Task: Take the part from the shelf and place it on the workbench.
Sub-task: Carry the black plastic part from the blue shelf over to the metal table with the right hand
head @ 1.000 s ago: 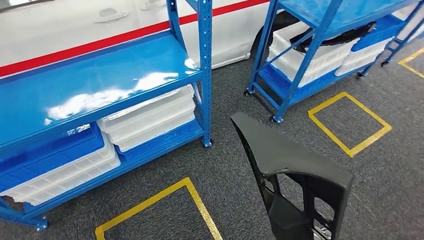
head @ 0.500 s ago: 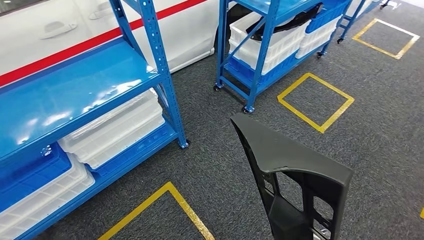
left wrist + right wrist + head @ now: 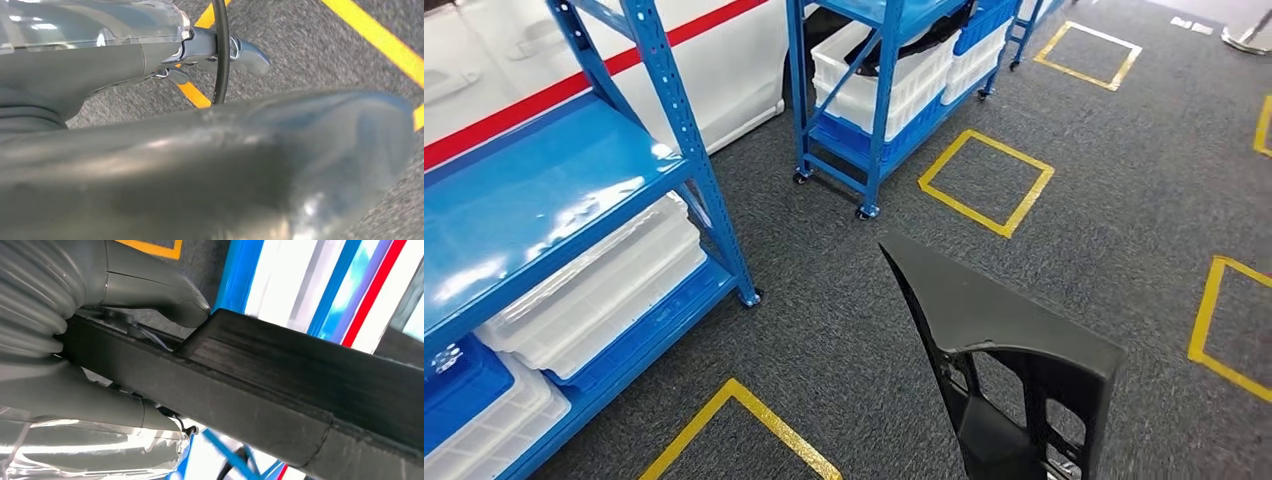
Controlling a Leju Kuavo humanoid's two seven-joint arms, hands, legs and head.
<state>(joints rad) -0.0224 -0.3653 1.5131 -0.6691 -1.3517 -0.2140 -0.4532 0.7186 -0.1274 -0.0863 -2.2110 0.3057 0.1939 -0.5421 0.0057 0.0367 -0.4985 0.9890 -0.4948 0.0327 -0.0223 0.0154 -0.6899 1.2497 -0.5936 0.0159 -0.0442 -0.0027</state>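
the part (image 3: 984, 330), a black moulded panel with a pointed tip and cut-out openings, stands up in front of the robot at about 5 o'clock in the head view, tip toward 11 o'clock, hanging over the grey carpet (image 3: 824, 290) and touching nothing below. it is off the shelf and not yet on any tabletop; i can't see a workbench from here, so i'd judge this is the carrying stretch of the job.

the right hand (image 3: 75, 340) is clamped on the part's edge, grey thumb (image 3: 165, 295) pressed against one face and the palm against the other. gripping the rim that way probably lets the long panel ride upright and clear of the floor.

the left hand (image 3: 220, 50) hangs low over the carpet beside a yellow tape line (image 3: 375, 40), with a dark cable across it. a blurred grey shape covers most of that view, but the hand is released and not holding anything.

the near blue rack (image 3: 594, 180) sits at 9 o'clock with white bins (image 3: 594, 290) on its lower level, and a second rack (image 3: 874, 90) on castors is at 12 o'clock. yellow floor squares (image 3: 984, 180) lie beside them. the panel's tip looks well clear of the near rack's post.
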